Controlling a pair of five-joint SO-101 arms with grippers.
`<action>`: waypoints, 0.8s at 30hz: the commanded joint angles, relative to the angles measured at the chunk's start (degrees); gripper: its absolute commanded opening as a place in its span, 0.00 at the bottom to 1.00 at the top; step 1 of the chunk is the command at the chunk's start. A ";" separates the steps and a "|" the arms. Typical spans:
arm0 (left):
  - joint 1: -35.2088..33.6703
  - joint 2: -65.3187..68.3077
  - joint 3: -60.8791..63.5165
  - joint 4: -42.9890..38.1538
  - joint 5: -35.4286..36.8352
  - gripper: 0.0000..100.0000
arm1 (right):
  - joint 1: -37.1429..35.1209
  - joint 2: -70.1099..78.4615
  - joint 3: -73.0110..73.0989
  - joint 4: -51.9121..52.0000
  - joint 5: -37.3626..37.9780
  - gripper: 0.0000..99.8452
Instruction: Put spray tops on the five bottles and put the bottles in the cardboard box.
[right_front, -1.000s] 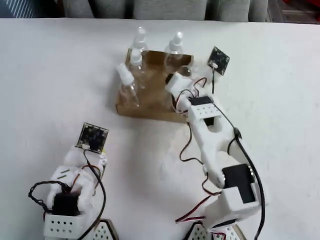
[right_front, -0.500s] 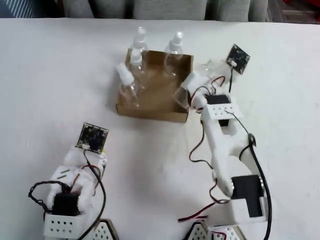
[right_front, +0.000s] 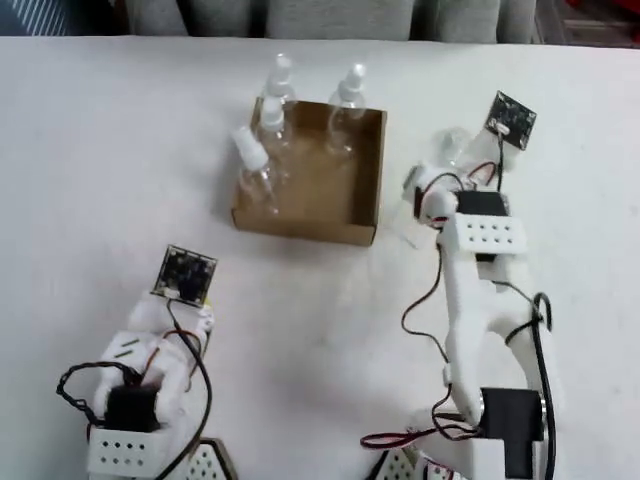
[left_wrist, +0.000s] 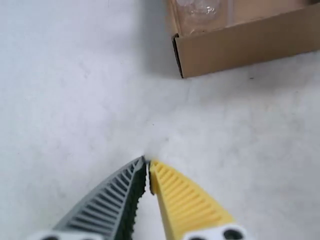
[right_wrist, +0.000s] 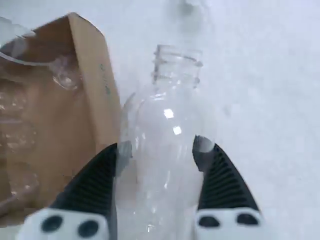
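Observation:
A cardboard box (right_front: 365, 175) stands at mid-table with several clear bottles (right_front: 258, 165) in it, each with a white spray top. My right gripper (right_front: 440, 165) is just right of the box, shut on a clear bottle (right_wrist: 167, 135) whose threaded neck (right_wrist: 177, 60) is bare, with no top on it. In the right wrist view the gripper (right_wrist: 160, 147) clasps the bottle's body, and the box wall (right_wrist: 90, 85) is beside it. My left gripper (left_wrist: 148, 167) rests shut and empty at the near left, short of the box corner (left_wrist: 235, 42).
White table (right_front: 120, 150) all round the box, with open room to its left and in front of it. The left arm (right_front: 140, 380) is folded at the near edge. Chair backs (right_front: 330, 15) line the far side.
The right arm swung right, from over the box's right side to the table beside it, carrying the capless bottle. The left arm stayed still.

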 joint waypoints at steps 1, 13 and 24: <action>-0.13 -0.31 -0.09 -0.26 -0.53 0.02 | 3.03 -2.51 -0.53 7.69 9.58 0.02; -0.04 -0.31 -0.09 -0.26 -0.53 0.02 | 13.93 -2.95 9.14 15.08 39.12 0.02; -0.04 -0.31 -0.09 -0.26 -0.53 0.02 | 15.52 -2.95 16.18 9.10 45.10 0.13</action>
